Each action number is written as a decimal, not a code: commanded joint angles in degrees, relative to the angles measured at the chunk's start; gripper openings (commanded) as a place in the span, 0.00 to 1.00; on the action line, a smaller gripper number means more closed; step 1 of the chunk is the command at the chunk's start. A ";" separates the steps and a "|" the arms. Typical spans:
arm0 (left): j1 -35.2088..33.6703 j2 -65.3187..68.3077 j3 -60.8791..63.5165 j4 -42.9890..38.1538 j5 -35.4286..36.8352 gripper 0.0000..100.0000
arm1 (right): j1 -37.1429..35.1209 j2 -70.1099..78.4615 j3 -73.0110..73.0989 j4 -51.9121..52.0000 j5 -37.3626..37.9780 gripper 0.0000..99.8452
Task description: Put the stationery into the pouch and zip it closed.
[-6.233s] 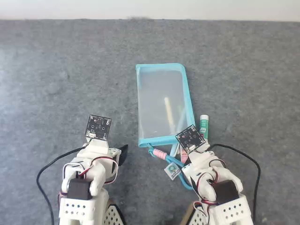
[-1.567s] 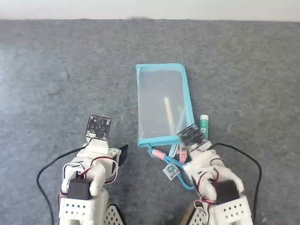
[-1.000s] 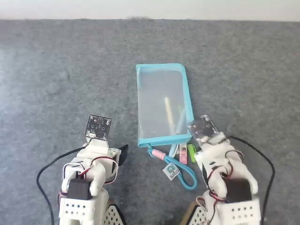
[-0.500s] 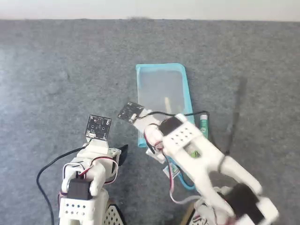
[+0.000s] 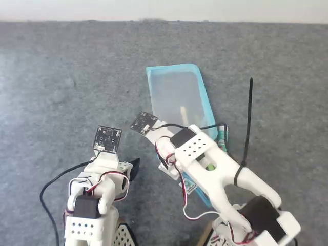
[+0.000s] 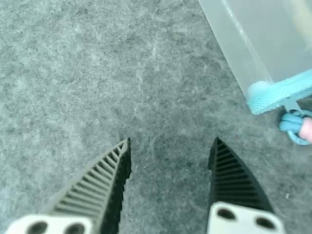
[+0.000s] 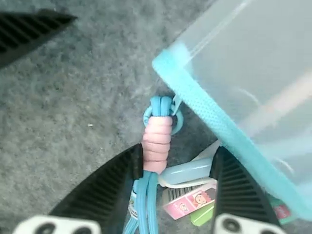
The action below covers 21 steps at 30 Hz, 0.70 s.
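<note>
The clear pouch [image 5: 174, 95] with a light blue border lies mid-table, a yellowish stick showing inside it. My right arm [image 5: 197, 151] stretches across its near end. In the right wrist view my right gripper [image 7: 178, 156] is open and straddles the zipper's blue strap with its pink bead [image 7: 157, 144], just off the pouch's corner [image 7: 195, 92]. A pale blue pen [image 7: 187, 173], a pink tag [image 7: 190, 202] and a green piece [image 7: 202, 214] lie between the fingers. My left gripper [image 6: 170, 146] stands open over bare carpet, short of the pouch's corner [image 6: 273, 92].
A green-capped glue stick [image 5: 222, 136] lies beside the pouch's right edge, partly under the right arm. A black cable tie [image 5: 249, 118] sticks up from that arm. The left arm [image 5: 105, 174] sits at the lower left. Grey carpet [image 5: 77, 77] spreads all around.
My right arm has swung left and stretched out over the pouch's near end, covering the strap and loose items. The pouch has shifted slightly away and tilted. The left arm has not moved.
</note>
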 commanded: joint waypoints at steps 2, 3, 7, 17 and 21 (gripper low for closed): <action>-0.26 -0.26 -0.48 0.35 0.79 0.25 | -3.21 -4.18 0.79 -2.33 -2.90 0.23; -0.26 -0.26 -0.48 0.35 0.79 0.25 | -3.65 -4.18 1.41 -3.38 -3.25 0.23; -0.26 -0.26 -0.48 0.35 0.79 0.25 | -3.82 -4.18 3.78 -7.16 -3.78 0.23; -0.26 -0.26 -0.48 0.35 0.79 0.25 | -3.82 -4.18 5.54 -7.60 -3.52 0.23; -0.26 -0.26 -0.48 0.35 0.79 0.25 | -3.82 -4.09 6.42 -7.60 -3.34 0.23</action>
